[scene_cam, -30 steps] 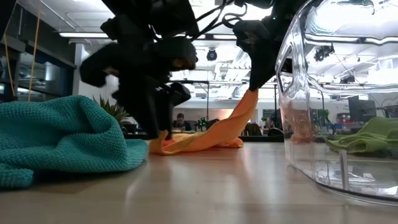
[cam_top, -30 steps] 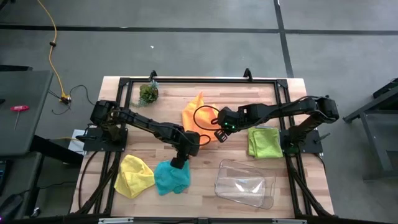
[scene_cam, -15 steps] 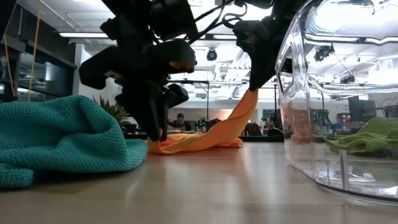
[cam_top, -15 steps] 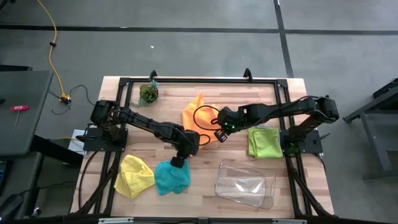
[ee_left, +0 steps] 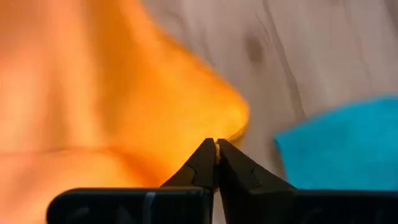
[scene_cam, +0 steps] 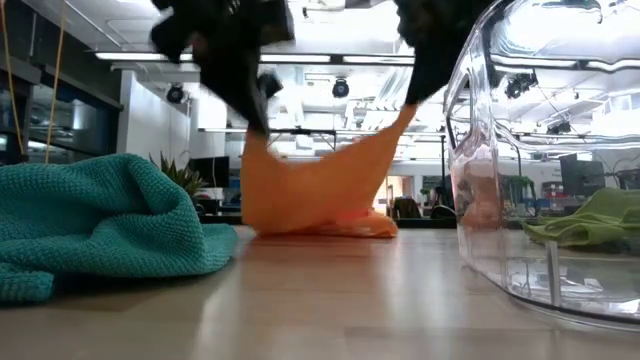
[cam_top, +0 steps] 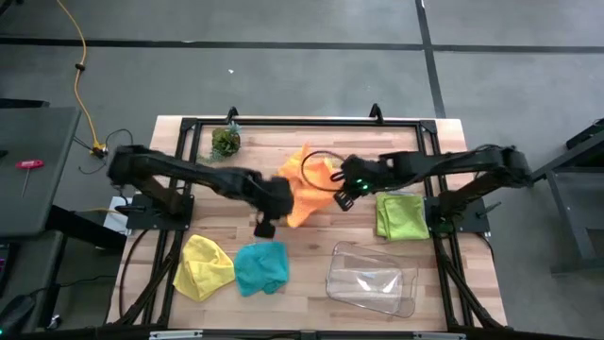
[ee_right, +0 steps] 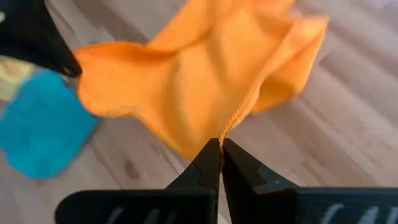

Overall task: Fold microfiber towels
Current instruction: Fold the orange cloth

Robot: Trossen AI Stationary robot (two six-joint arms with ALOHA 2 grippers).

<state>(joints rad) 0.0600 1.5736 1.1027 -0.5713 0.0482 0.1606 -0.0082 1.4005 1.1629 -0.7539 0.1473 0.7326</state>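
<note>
Orange towel (cam_top: 304,179) is hanging stretched above the table at centre frame in the high view. Your left gripper (ee_left: 216,148) is pinching one edge with fingers pressed together; your right gripper (ee_right: 221,148) is clamping the opposite hem likewise. Teal towel (cam_top: 260,267) and yellow towel (cam_top: 205,265) are lying lower left; green towel (cam_top: 399,215) is lying at right.

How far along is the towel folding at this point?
Done: only the lime green microfiber towel looks folded. In hand: both the left end effector and the right end effector are shut on the orange microfiber towel, lifting it. Left: the crumpled yellow microfiber towel and teal microfiber towel.
</note>
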